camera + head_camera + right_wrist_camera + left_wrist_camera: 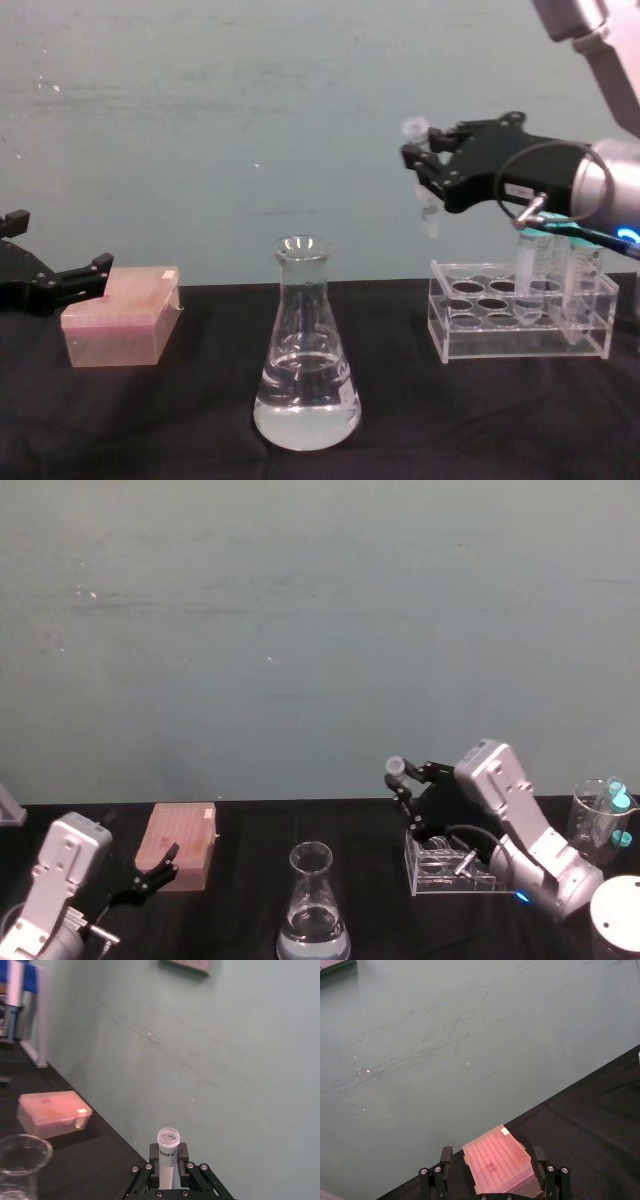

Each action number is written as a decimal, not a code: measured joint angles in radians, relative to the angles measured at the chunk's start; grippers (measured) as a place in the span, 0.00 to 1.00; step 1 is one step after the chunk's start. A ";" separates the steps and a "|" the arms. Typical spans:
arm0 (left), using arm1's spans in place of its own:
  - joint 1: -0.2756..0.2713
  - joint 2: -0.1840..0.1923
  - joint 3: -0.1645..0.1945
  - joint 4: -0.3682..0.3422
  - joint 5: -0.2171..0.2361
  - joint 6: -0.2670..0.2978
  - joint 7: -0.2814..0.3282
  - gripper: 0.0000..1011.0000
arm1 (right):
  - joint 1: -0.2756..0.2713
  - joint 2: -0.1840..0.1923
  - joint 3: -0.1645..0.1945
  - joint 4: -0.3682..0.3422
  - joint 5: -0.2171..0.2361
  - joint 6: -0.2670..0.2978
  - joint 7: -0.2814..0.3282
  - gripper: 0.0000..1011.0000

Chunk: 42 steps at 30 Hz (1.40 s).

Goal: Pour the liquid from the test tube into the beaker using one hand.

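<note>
- Chest view: the right end effector (424, 175) is clenched on the test tube (430, 212). Its black fingers pinch the upper part just under the rim, and the pointed tip hangs free below them.
- The tube stands nearly upright with its mouth up and only a slight lean. I cannot tell how much liquid it holds.
- In the right wrist view the open rim sits just past the fingertips, and a printed band on the tube lies between the pads.
- Judged from its looks, the tube is light, stiff plastic with a smooth, slippery wall. A firm hold high on the body, as now, seems right, since it leaves the lip clear for pouring. With the mouth uncapped, any early tilt would spill.
- The tube hangs in the air above the left end of the clear rack (520, 325), higher than the beaker's rim.
- The beaker (304, 350) stands on the black bench (200, 440), left of the tube and apart from it, with clear liquid already in its base.
- Its neck is narrow and it is glass, so the lip needs close lining up and no knock.
- The left end effector (158, 870) rests low at the left with its fingers spread and grasping nothing, just beside the pink box (120, 315).
</note>
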 joint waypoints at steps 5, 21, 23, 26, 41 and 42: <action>0.000 0.000 0.000 0.000 0.000 0.000 0.000 0.99 | 0.013 0.010 -0.035 -0.002 -0.038 -0.038 0.016 0.21; 0.000 0.000 0.000 0.000 0.000 0.000 0.000 0.99 | 0.047 0.053 -0.166 0.003 -0.308 -0.181 -0.053 0.21; 0.000 0.000 0.000 0.000 0.000 0.000 0.000 0.99 | 0.050 0.055 -0.173 0.007 -0.341 -0.190 -0.074 0.21; 0.000 0.000 0.000 0.000 0.000 0.000 0.000 0.99 | 0.052 0.057 -0.180 0.010 -0.368 -0.198 -0.091 0.21; 0.000 0.000 0.000 0.000 0.000 0.000 0.000 0.99 | 0.071 0.071 -0.218 0.024 -0.509 -0.257 -0.177 0.21; 0.000 0.000 0.000 0.000 0.000 0.000 0.000 0.99 | 0.072 0.071 -0.220 0.024 -0.514 -0.259 -0.181 0.21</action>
